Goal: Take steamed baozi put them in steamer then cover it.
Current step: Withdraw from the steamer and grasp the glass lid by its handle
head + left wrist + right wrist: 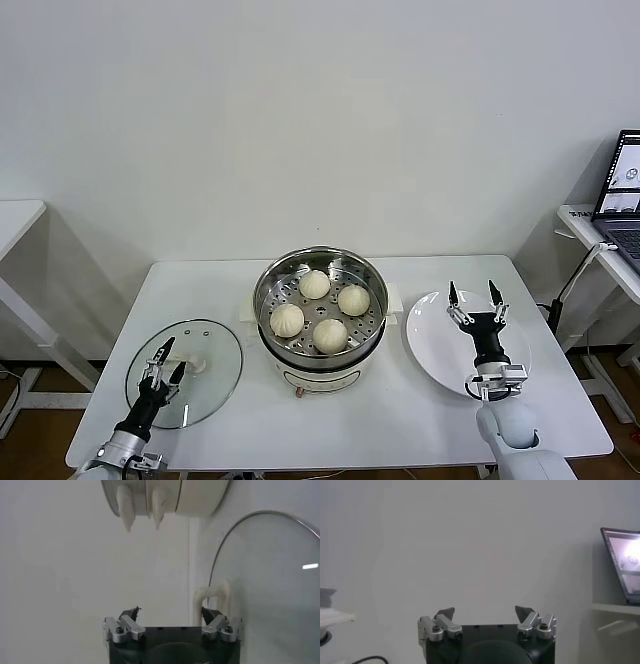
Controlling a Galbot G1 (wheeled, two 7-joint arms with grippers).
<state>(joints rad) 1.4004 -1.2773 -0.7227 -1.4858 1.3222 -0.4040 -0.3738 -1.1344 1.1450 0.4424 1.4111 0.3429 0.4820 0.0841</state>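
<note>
The left gripper [167,358], fingers spread, hovered just beside the lid's [214,352] handle [193,366]; the right gripper [474,295] stood open above the plate [428,335].

My left gripper [164,360] and right gripper [476,300] were black-bodied, with silver screwed finger brackets, dark pointed tips, and grey-white forearm shells behind.

On the white desk [400,420] the steamer [321,262] held 4 steamed baozi [330,333]. The left gripper [166,359], fingers spread, hung over the cover [215,360] (lying flat), and the open right gripper [474,293] hovered above a white plate [430,340].
</note>
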